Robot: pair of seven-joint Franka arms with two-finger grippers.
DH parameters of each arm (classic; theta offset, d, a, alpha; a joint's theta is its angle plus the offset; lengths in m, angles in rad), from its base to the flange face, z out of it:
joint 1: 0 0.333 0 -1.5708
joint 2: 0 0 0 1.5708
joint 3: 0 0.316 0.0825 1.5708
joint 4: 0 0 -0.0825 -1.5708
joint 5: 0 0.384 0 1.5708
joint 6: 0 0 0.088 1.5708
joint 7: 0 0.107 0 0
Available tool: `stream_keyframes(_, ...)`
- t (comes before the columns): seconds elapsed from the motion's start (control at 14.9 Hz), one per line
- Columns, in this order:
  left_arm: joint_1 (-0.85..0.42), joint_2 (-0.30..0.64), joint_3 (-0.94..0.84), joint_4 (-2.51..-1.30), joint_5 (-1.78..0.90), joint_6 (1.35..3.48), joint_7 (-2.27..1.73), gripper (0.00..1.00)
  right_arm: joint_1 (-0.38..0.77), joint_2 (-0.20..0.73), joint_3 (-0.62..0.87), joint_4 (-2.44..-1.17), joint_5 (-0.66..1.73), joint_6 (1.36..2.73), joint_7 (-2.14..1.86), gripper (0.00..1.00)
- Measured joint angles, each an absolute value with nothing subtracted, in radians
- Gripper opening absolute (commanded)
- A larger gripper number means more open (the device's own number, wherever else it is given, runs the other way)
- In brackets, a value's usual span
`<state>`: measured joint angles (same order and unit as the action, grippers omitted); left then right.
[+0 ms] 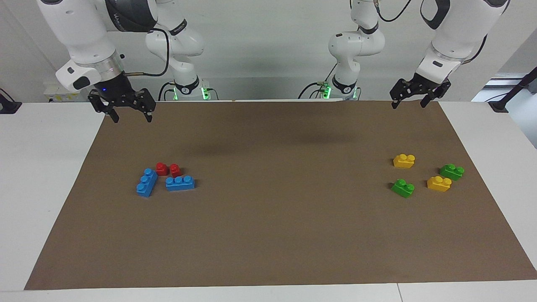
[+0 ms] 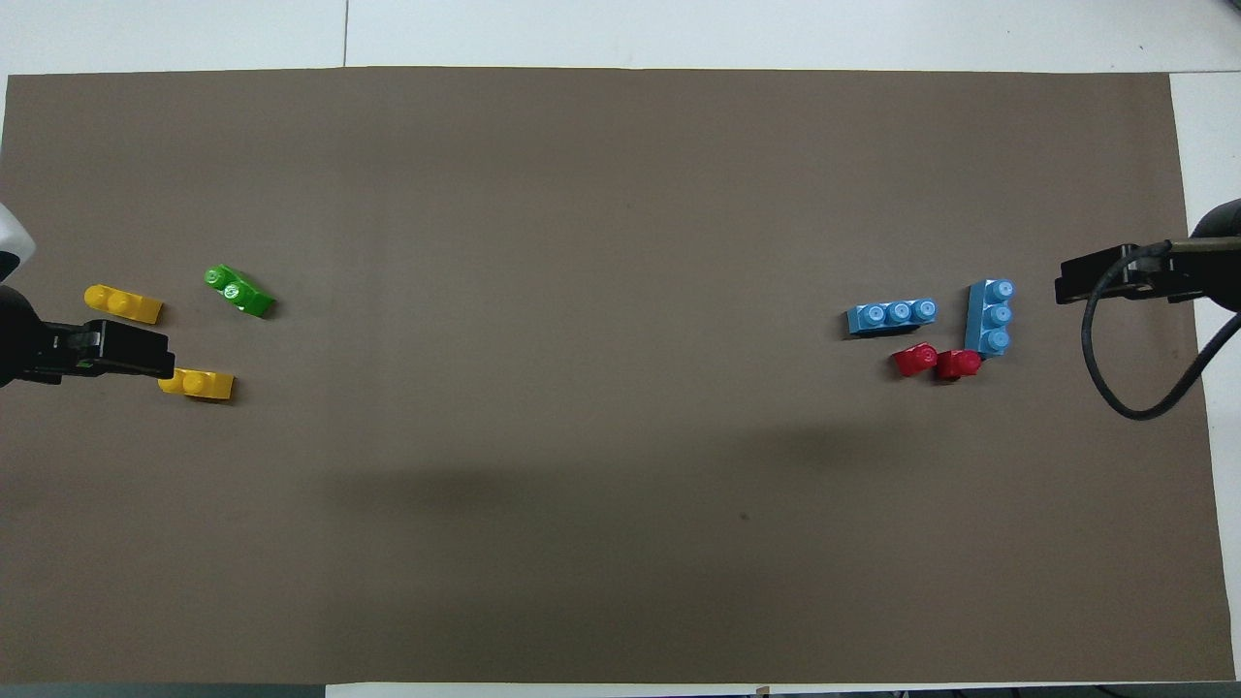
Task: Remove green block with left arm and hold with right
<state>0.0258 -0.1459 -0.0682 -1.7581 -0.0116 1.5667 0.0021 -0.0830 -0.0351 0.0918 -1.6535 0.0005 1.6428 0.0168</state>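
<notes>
The lime-green block (image 1: 403, 188) lies on the brown mat toward the left arm's end, farther from the robots than the bricks around it; it also shows in the overhead view (image 2: 239, 291). A darker green brick (image 1: 452, 171) lies beside it and is covered by the left gripper in the overhead view. My left gripper (image 1: 415, 100) is open and empty, raised over the mat at the left arm's end, well apart from the block. My right gripper (image 1: 131, 115) is open and empty, raised over the mat at the right arm's end.
Two yellow bricks (image 1: 404, 160) (image 1: 439, 183) lie by the green ones. At the right arm's end lie two blue three-stud bricks (image 1: 147, 182) (image 1: 179, 183) and two red bricks (image 1: 168, 169). The brown mat (image 1: 268, 235) covers most of the white table.
</notes>
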Motion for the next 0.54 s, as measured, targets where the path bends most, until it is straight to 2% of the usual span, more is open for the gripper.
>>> stream_keyframes(0.54, 0.026, -0.151, -0.065, -1.758, -0.012, 1.567, 0.008, 1.0, -0.085, -0.035, 0.09, -1.653, 0.0, 1.618, 0.076, 1.0)
